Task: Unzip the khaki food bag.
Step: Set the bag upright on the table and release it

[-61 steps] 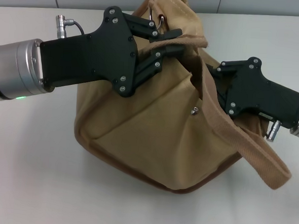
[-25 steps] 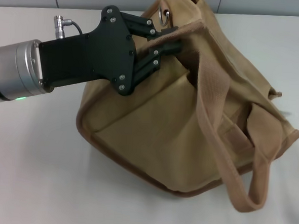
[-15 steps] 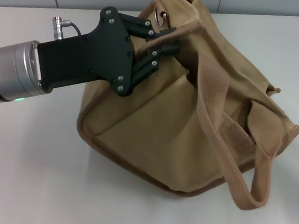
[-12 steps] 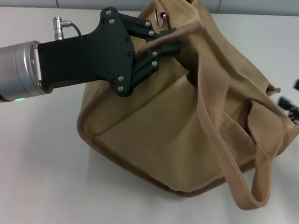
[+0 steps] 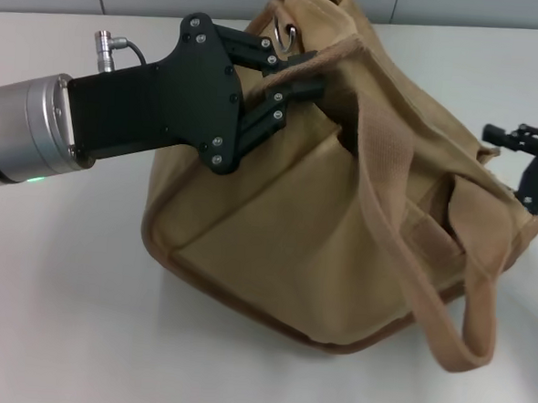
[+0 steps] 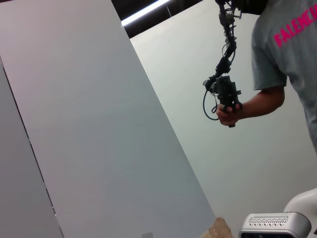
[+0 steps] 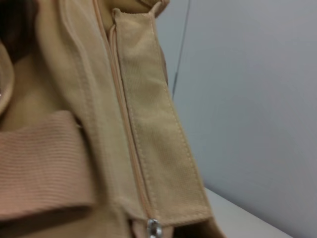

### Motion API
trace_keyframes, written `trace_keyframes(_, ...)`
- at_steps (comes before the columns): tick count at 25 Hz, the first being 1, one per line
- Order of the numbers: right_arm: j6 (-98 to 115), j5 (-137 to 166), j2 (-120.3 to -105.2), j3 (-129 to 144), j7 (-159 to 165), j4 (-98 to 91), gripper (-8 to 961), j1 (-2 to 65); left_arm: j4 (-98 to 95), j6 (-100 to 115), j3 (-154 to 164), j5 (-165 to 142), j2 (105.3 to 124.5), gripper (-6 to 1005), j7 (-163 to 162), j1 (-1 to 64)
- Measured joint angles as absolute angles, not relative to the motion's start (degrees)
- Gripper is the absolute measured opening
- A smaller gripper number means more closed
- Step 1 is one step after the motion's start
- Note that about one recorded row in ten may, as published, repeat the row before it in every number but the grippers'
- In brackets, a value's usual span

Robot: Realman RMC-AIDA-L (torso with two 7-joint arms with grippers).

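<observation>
The khaki food bag [image 5: 285,230] stands tilted on the white table, and one strap handle [image 5: 428,293] hangs down its front. My left gripper [image 5: 304,71] is shut on the bag's top edge, where a strap meets it, next to a metal ring [image 5: 285,31]. My right gripper [image 5: 502,147] reaches in from the right edge of the head view. It is open and close to the bag's right end, not holding anything. In the right wrist view the bag [image 7: 59,148] fills the left part of the frame. Its zipper [image 7: 124,124] is closed, and the metal pull [image 7: 154,229] is at the frame's lower edge.
The white table [image 5: 61,317] stretches around the bag, with a grey wall behind it. The left wrist view looks up at wall panels [image 6: 99,124] and a person [image 6: 287,59] holding a hand-held device. A corner of the bag [image 6: 221,227] shows low in that view.
My right gripper left the bag, went to the edge of view, and has come back in from the right toward the bag's right end. My left gripper keeps its hold on the top.
</observation>
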State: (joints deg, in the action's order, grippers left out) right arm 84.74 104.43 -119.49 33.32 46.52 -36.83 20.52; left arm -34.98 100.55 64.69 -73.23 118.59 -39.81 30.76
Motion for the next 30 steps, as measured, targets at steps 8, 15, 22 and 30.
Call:
trace_keyframes(8, 81.2, 104.3, -119.76, 42.4, 40.6, -39.0, 280, 20.2, -34.8, 100.4, 64.7, -73.3, 118.65, 86, -39.8, 30.0)
trace_keyframes(15, 81.2, 95.3, -119.6, 42.1, 38.5, -39.5, 145, 19.3, -32.2, 100.3, 64.7, -73.2, 118.69, 87, -39.8, 30.0)
trace_keyframes(22, 75.6, 88.9, -119.57, 42.5, 40.1, -41.4, 93, 23.5, -23.0, 94.0, 64.2, -72.7, 118.95, 83, -37.0, 31.4)
trace_keyframes(30, 70.6, 86.0, -119.79, 42.5, 38.6, -37.5, 44, 26.7, -14.0, 92.2, 62.9, -61.3, 119.16, 62, -32.5, 28.0)
